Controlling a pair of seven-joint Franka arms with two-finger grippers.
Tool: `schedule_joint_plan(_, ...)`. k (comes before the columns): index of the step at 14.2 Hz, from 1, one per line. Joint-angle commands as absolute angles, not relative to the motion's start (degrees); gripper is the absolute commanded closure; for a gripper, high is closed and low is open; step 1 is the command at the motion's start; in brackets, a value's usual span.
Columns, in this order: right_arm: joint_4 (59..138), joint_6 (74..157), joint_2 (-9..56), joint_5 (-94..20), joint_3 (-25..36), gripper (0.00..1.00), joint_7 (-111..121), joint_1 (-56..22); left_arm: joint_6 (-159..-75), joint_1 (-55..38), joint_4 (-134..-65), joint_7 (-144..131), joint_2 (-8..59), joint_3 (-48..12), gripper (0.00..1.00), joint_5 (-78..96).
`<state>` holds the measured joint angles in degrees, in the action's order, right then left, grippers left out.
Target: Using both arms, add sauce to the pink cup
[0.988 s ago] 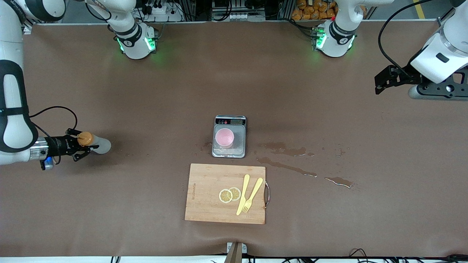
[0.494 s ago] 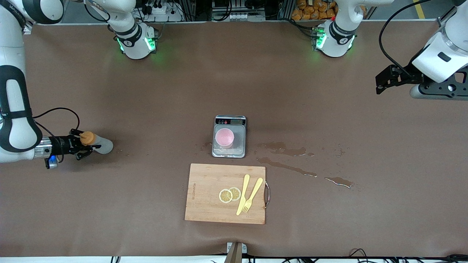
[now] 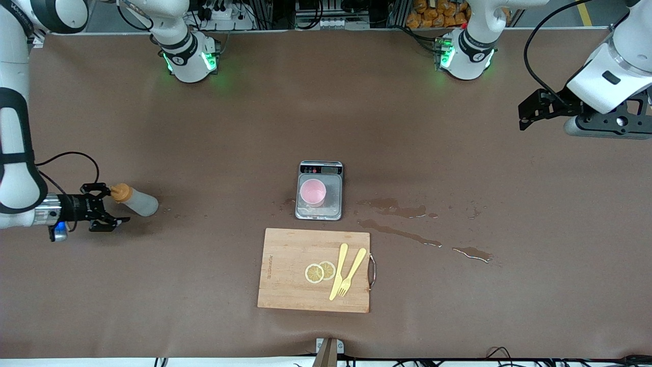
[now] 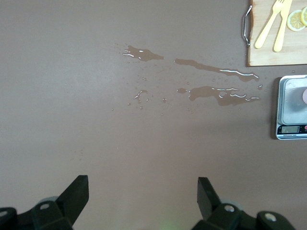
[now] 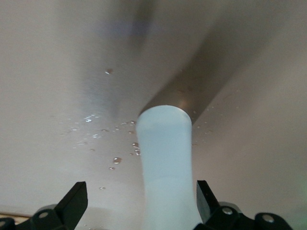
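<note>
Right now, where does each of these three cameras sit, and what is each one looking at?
Front view: high, facing the robots; shows the table, both arms and bases.
Left wrist view: on the left arm, looking down past the open left gripper at spilled liquid.
Right wrist view: on the right arm, its open right gripper around the sauce bottle.
Shared: front and left wrist views both show the scale and cutting board.

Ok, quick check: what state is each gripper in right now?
Left gripper: open, empty, up over bare table, waiting.
Right gripper: open, holding nothing; sauce bottle stands on the table, its orange cap at the fingertips.
</note>
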<state>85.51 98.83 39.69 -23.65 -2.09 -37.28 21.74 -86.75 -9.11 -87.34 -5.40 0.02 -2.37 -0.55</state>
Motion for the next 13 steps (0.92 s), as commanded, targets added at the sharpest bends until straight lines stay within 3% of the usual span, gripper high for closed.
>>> schedule_joint_plan(1, 82.89, 96.51, 38.32, -22.60, -2.64, 0.00, -36.47, 22.85, -84.38, -9.23, -87.01, -5.89, -1.49, -2.81, 0.00, -0.88)
schedule_joint_plan(8, 75.68, 84.57, 30.25, -15.03, -3.78, 0.00, -36.65, 20.22, -84.38, -8.53, -87.01, -6.06, -1.49, -4.22, 0.00, -1.23)
schedule_joint_plan(13, 74.00, 77.44, 20.50, -8.64, -3.96, 0.00, -36.56, 9.87, -82.53, -8.61, -87.01, -6.33, -1.32, -3.95, 0.00, -0.97)
